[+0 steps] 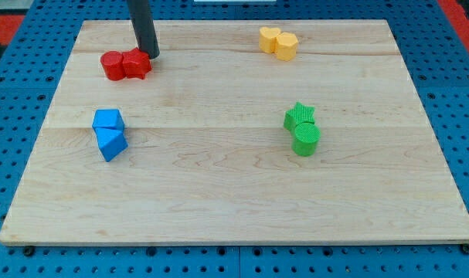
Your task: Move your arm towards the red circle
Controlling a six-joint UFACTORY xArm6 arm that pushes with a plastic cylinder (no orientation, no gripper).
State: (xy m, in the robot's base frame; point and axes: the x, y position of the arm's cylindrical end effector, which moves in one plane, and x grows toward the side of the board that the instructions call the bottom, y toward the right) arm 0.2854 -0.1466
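Observation:
Two red blocks sit touching at the view's upper left: a rounded red block (pixel 113 65) on the left, which looks like the red circle, and an angular red block (pixel 137 63) on its right. My tip (pixel 151 55) comes down from the view's top and stands right at the upper right edge of the angular red block, about a block's width to the right of the rounded one.
Two blue blocks (pixel 109 120) (pixel 111 143) sit touching at the left. A green star (pixel 300 116) and a green cylinder (pixel 306 139) touch at the right of centre. Two yellow blocks (pixel 270 38) (pixel 287 45) touch near the top. The wooden board (pixel 234 208) lies on a blue pegboard.

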